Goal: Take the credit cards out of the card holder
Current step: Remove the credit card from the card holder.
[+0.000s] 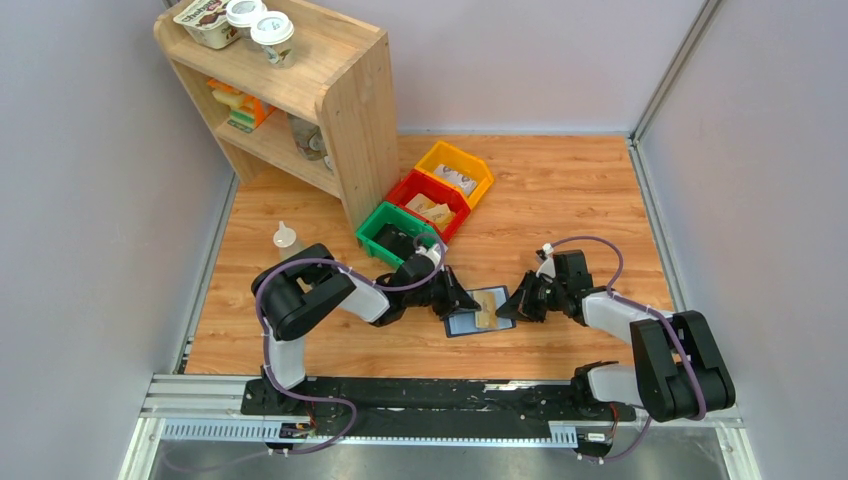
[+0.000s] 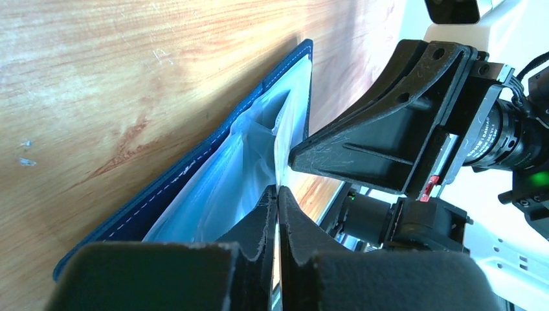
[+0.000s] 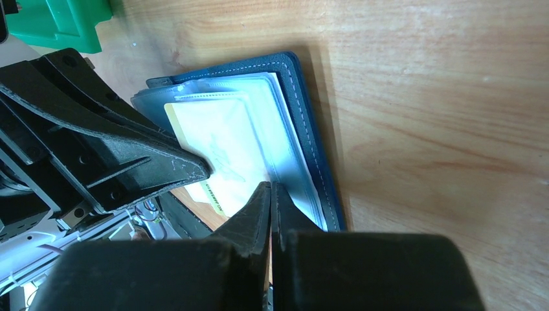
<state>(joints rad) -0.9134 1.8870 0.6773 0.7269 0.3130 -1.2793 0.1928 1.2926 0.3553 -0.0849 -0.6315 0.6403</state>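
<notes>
Closed left claw (image 1: 467, 302) and right claw (image 1: 504, 312) meet at card holder (image 1: 464, 323).

One card holder (image 1: 460, 324) showing one credit card (image 1: 487, 317) is lying between left gripper (image 1: 470, 303) and right gripper (image 1: 503, 311), three bins (image 1: 409, 184) sitting beyond the left.

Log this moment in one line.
left tool: shut at open navy-blue card holder | right tool: shut at its other edge | flat tan-beige credit card: on holder, not removed

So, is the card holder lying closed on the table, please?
No, the card holder lies open on the table, a tan credit card showing on its inner face.
</notes>
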